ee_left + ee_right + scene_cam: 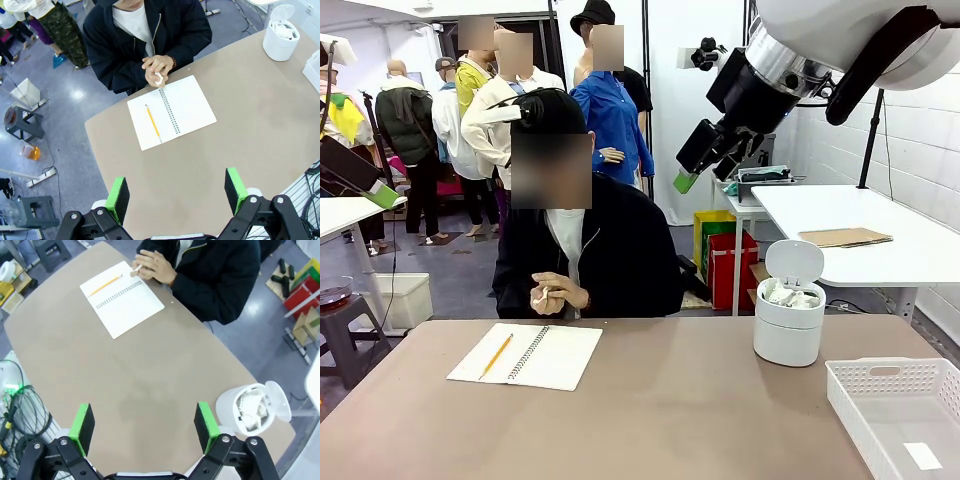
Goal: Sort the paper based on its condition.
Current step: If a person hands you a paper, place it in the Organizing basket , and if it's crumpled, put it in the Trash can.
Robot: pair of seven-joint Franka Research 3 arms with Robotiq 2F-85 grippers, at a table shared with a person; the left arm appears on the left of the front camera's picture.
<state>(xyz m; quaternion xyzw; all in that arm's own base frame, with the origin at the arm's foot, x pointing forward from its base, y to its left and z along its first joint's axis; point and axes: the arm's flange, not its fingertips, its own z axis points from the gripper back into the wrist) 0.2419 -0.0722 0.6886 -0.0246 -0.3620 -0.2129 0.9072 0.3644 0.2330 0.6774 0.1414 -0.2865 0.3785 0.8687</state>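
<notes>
Left fingers (118, 197) and right fingers (82, 422) gape empty, high above table (260, 115); hands (156, 66) clasp paper (158, 78).

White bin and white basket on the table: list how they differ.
The bin is round and tall; the basket is rectangular and low. The bin has solid walls and a flip lid standing open; the basket has perforated walls and no lid. The bin holds crumpled paper; the basket holds one small flat white piece. Both are white and stand on the table's right side.
</notes>
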